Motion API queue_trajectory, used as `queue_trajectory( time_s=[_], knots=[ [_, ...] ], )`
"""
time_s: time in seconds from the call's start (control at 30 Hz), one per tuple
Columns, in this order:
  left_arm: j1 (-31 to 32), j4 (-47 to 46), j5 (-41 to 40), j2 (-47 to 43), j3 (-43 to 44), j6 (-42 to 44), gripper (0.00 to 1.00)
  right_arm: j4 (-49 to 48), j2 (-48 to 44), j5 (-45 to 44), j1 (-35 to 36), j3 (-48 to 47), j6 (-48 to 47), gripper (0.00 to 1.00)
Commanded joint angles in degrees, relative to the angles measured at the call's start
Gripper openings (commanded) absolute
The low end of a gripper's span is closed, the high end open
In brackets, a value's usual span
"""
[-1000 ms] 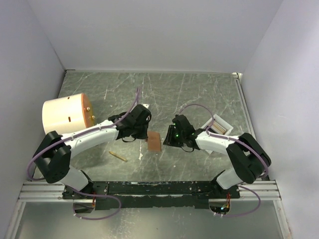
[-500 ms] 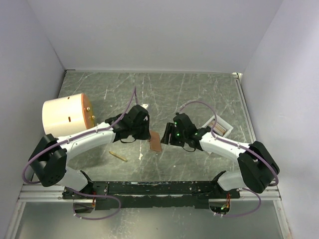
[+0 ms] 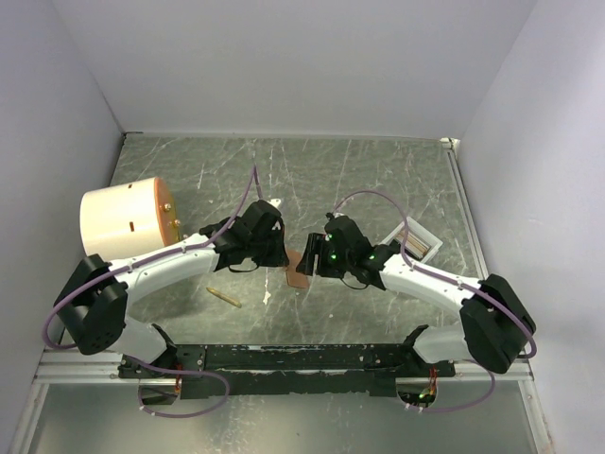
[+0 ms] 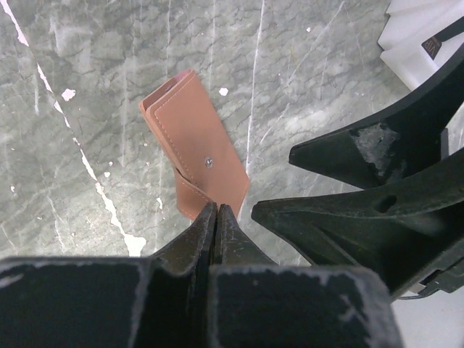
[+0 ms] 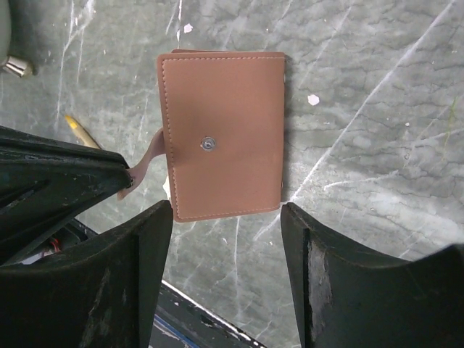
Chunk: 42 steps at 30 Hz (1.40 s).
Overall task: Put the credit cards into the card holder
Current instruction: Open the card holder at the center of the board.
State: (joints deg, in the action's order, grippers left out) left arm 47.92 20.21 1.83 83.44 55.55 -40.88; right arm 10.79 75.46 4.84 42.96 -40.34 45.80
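Observation:
The tan-brown card holder (image 3: 299, 270) hangs closed above the green marbled table between my two grippers, snap stud facing up. It also shows in the left wrist view (image 4: 194, 138) and the right wrist view (image 5: 223, 134). My left gripper (image 4: 216, 209) is shut, pinching the holder's small snap tab (image 5: 141, 168), and shows in the top view (image 3: 285, 257). My right gripper (image 5: 226, 210) is open, its fingers either side of the holder's near edge without touching it, and shows from above (image 3: 305, 257). Thin striped flat pieces, likely the credit cards (image 3: 417, 241), stand in the white tray.
The white open tray (image 3: 405, 233) sits right of the right gripper, and its corner shows in the left wrist view (image 4: 417, 29). A big cream cylinder (image 3: 126, 220) stands at the left. A small yellow stick (image 3: 224, 297) lies near the front, left of the holder.
My right gripper has moved left up to the card holder. My left gripper shifted slightly, and the holder has tilted and moved a little to the right.

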Motion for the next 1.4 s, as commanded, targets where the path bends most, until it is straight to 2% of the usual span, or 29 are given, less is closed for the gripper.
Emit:
queue_trajectory(
  time_s=[0.0,0.37,0.67,0.93,1.03,1.37],
  knots=[
    [-0.02,-3.12,2.15,-2.24,0.47,-0.77,0.07,-0.42,-0.18,0.95,1.07,-1.17,-1.64,0.62],
    [0.12,-2.95,3.33,-1.08,0.79,-1.84,0.07,0.01,0.98,-0.11,3.59,-3.25,-2.36,0.65],
    [0.28,-3.22,2.99,-1.43,-0.04,-2.33,0.07,-3.06,4.64,-1.21,3.84,-1.67,-2.16,0.63],
    [0.3,-1.2,0.77,-2.34,-0.53,-2.12,0.07,0.25,3.9,-7.71,3.88,-1.93,-2.59,0.47],
    [0.27,-0.38,-0.25,-3.02,-0.73,-2.01,0.07,0.61,2.93,-9.3,3.82,-1.62,-2.99,0.36],
    [0.29,-0.17,-0.64,-3.74,-1.34,-1.94,0.07,1.97,2.32,-11.75,3.83,-2.09,-3.32,0.3]
  ],
)
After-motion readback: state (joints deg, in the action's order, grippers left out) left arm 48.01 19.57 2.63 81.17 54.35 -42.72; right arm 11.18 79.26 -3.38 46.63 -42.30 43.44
